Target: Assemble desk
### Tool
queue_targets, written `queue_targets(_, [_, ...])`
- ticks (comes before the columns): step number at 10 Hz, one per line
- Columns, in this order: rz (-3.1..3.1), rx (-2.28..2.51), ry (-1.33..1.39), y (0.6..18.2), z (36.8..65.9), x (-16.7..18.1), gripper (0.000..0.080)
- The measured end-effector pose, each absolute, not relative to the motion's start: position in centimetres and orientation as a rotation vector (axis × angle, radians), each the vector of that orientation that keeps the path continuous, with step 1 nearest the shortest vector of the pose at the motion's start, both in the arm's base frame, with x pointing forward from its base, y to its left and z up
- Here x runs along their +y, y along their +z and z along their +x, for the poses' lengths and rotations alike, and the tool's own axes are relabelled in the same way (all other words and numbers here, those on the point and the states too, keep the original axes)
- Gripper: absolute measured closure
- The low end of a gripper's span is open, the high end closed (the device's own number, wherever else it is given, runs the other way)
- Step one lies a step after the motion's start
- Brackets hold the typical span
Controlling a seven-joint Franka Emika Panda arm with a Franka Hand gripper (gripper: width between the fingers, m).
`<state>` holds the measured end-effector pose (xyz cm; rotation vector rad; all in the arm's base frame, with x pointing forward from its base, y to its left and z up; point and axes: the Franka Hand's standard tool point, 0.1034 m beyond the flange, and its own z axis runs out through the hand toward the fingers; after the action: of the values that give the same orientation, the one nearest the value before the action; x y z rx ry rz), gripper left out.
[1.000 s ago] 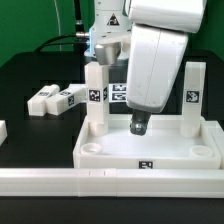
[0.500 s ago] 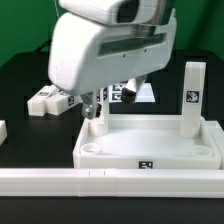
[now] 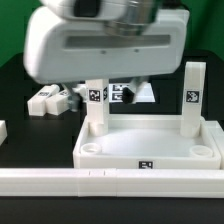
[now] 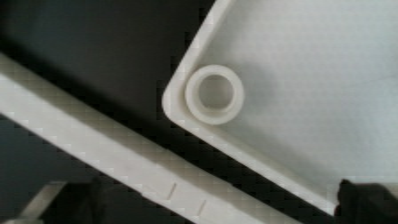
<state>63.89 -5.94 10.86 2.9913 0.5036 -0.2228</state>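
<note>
Sitting toward the front of the black table (image 3: 30, 135), the desk top (image 3: 150, 140) is a white rectangular tray with a raised rim and round corner sockets. Two white legs stand upright in its rear corners: the left leg (image 3: 97, 112) on the exterior view's left and the right leg (image 3: 193, 100) on its right. The two front sockets, the front left socket (image 3: 91, 147) and the front right socket (image 3: 205, 148), are unfilled. The wrist view shows one tray corner (image 4: 302, 80) with its ring-shaped socket (image 4: 214, 93) seen from above. Two loose legs (image 3: 55, 99) lie on their sides on the table, behind and to the exterior view's left of the tray. Labelling consists of black-and-white square tags: two on the left standing leg, one on the right, one front tag (image 3: 146, 165) on the tray's front wall, and others on the loose legs (any finer print is too blurred to read). The marker board (image 3: 128, 95) lies behind the tray, partly covered. A long white rail bar (image 3: 60, 182) runs just in front of the tray's front wall, with a narrow dark gap between them in the wrist view. The robot arm (image 3: 100, 40) overhangs the tray's rear on the exterior view's left, hiding the top of the left leg. The gripper (image 4: 214, 198) has its jaws spread wide above the tray corner, nothing between them.
</note>
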Motion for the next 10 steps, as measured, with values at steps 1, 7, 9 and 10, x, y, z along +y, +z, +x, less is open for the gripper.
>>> queue_targets(1, [3.029, 0.360, -0.235, 10.7, 63.3, -7.8, 0.0150])
queue_targets(7, [3.068, 0.068, -0.288, 10.9, 61.5, -11.0, 0.0150])
queue_targets(9, [3.084, -0.133, -0.339, 10.3, 59.1, -14.7, 0.0150])
queue_targets(10, [3.106, -0.219, -0.396, 9.8, 57.6, -15.8, 0.0150])
